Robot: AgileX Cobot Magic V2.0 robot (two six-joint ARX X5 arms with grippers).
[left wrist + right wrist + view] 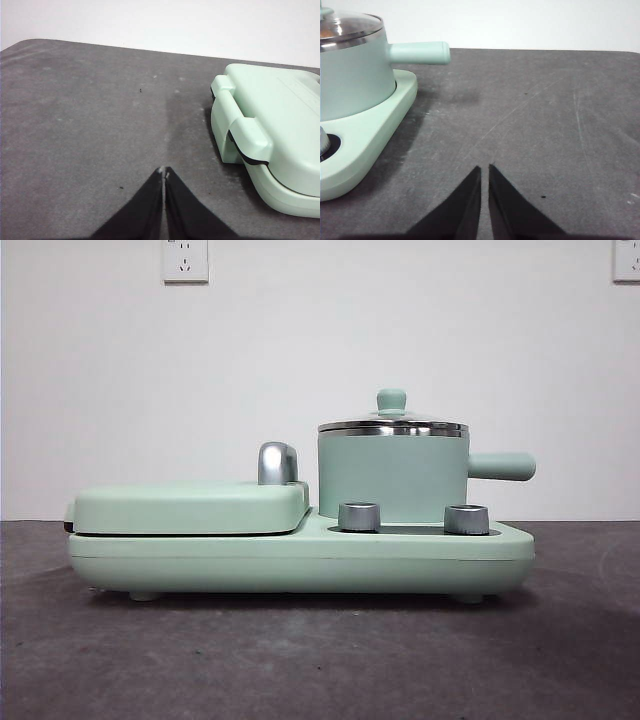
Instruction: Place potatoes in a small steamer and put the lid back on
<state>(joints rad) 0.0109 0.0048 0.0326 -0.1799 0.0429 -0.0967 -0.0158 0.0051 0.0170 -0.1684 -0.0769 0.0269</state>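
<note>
Mint-green and steel-rimmed, the small steamer [392,478] stands on the right half of a mint-green cooker base [300,558], its stubby handle [502,466] pointing away from the flat griddle cover [190,508] that fills the base's other half. The lid [392,424] sits on the steamer's rim, knob up; a faint orange-brown patch shows through the glass in the right wrist view, too unclear to name as the potato. Two silver dials [359,516] front the base below the steamer. The left hand [164,172] hovers over the grey worktop [320,660] beside the base's griddle end, jaws pressed together and empty. The right hand [485,170] hovers beyond the steamer's handle end, jaws nearly touching, holding nothing.
</note>
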